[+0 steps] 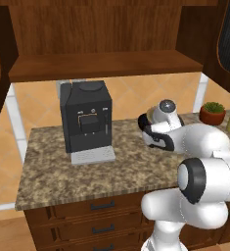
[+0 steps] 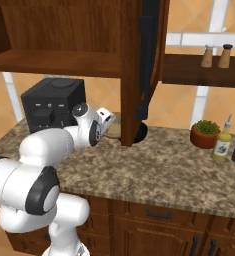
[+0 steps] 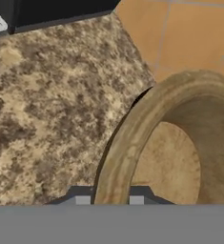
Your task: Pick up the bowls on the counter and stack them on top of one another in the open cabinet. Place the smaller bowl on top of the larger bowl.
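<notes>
The smaller tan bowl [image 3: 170, 162] sits on the speckled counter [image 1: 62, 166], close up in the hand view. My gripper [image 3: 109, 200] straddles its near rim, one fingertip on each side, and looks shut on it. In the left base view the hand hides most of the tan bowl [image 1: 144, 119]. In the right base view the gripper [image 2: 109, 127] meets the tan bowl [image 2: 115, 131], and the larger black bowl [image 2: 142, 133] peeks out behind the hanging door. The open cabinet's shelf [image 1: 106, 63] runs above the counter.
A black coffee machine [image 1: 86, 117] stands on the counter left of the hand. The open cabinet door [image 2: 146, 65] hangs down in front of the black bowl. A potted plant [image 2: 205, 133] and a bottle [image 2: 221, 145] stand at the right end.
</notes>
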You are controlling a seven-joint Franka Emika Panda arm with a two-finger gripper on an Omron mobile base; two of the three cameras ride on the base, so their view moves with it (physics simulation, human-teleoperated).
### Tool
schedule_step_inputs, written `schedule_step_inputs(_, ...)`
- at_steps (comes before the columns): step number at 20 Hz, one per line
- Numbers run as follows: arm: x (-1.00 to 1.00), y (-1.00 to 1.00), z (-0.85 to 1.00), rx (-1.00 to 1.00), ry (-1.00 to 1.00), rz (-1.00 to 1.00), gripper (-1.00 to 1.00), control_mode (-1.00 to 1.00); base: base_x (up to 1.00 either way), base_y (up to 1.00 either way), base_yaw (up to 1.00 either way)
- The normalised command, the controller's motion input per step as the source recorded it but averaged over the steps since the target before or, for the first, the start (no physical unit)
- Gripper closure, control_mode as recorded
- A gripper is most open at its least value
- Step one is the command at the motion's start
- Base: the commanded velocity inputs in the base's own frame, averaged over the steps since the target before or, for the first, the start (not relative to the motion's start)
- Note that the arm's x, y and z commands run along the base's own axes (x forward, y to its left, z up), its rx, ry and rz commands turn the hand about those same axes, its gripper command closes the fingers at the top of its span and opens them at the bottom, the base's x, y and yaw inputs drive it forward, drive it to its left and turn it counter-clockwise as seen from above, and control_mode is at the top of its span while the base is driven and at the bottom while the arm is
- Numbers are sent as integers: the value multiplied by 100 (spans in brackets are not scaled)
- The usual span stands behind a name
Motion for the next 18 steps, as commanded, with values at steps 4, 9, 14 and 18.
schedule_step_inputs(4,100,-29,22,0,8,11,100,-100,0,0,0)
schedule_step_inputs(9,100,-23,-18,-2,15,15,100,-100,0,0,0)
schedule_step_inputs(14,66,-20,-37,-12,11,4,100,-100,0,0,0)
schedule_step_inputs(18,24,-13,-40,-18,6,0,100,-100,0,0,0)
